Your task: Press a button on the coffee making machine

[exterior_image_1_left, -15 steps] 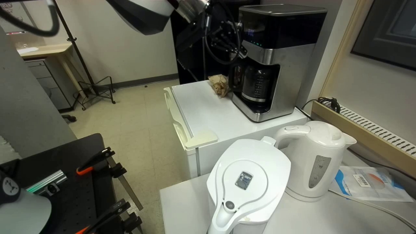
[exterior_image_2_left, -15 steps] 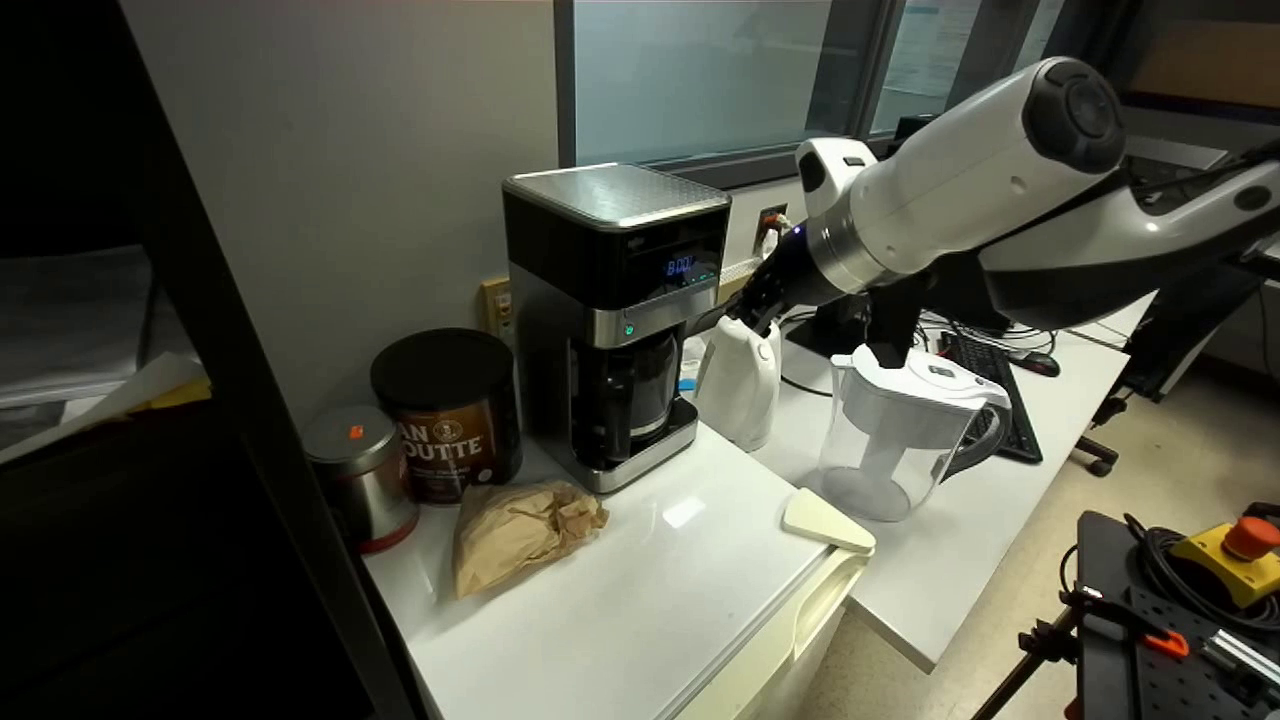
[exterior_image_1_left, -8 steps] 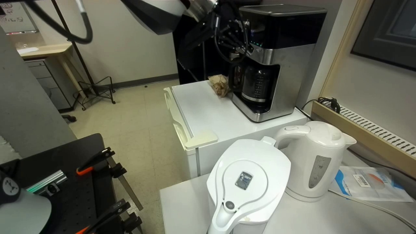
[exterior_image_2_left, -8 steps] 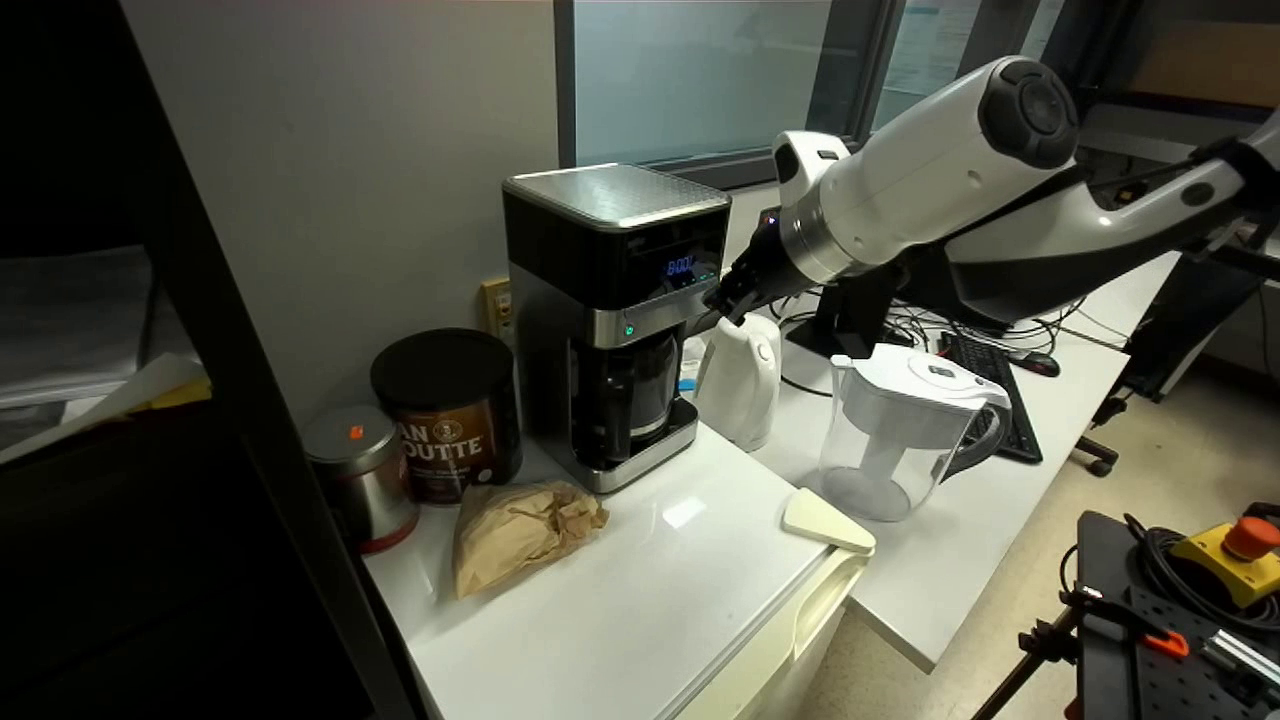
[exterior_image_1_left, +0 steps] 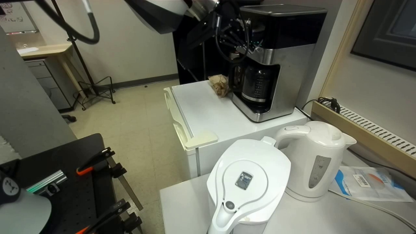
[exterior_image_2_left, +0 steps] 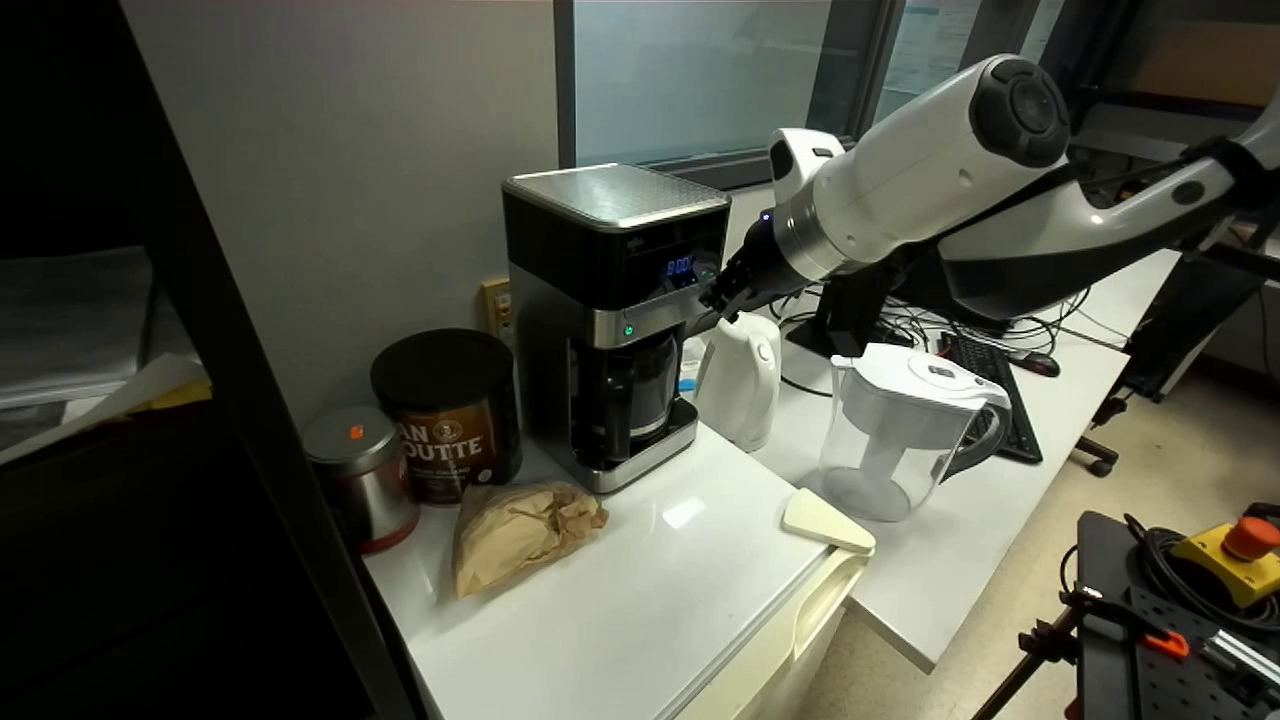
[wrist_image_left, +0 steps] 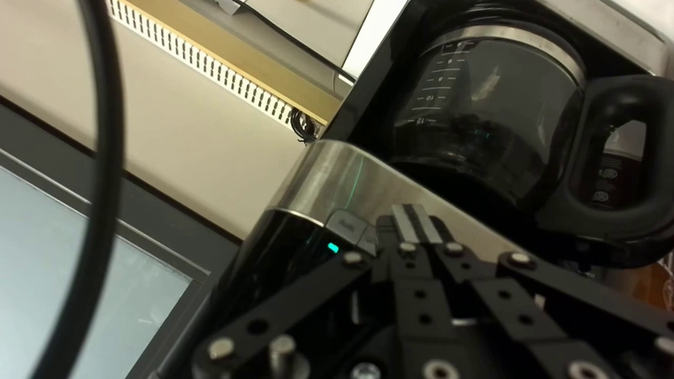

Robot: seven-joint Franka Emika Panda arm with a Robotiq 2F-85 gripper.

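Note:
The coffee making machine is a tall black and silver box. It shows in both exterior views [exterior_image_1_left: 292, 78] [exterior_image_2_left: 606, 328], with a dark glass carafe [exterior_image_1_left: 256, 83] at its base. My gripper [wrist_image_left: 416, 223] is shut with nothing between its fingers. Its tips are at the silver front panel, just beside a row of small grey buttons [wrist_image_left: 345, 223]. A finger partly covers the second button; whether the tips touch is unclear. A green light [wrist_image_left: 333, 247] glows near the buttons. In an exterior view a round button [exterior_image_2_left: 629, 330] glows green and the display [exterior_image_2_left: 680, 266] reads 8:00.
A white kettle [exterior_image_1_left: 318, 162] and a white water-filter jug [exterior_image_1_left: 253, 182] stand on the near table. A paper bag [exterior_image_2_left: 525, 535], a coffee tin [exterior_image_2_left: 445, 415] and a metal canister [exterior_image_2_left: 360, 470] are beside the machine. A black cable [wrist_image_left: 102, 158] loops beside my gripper.
My gripper has moved towards the machine's front panel, mostly in the earlier half second and only slightly since. The machine, kettle and jug have not moved.

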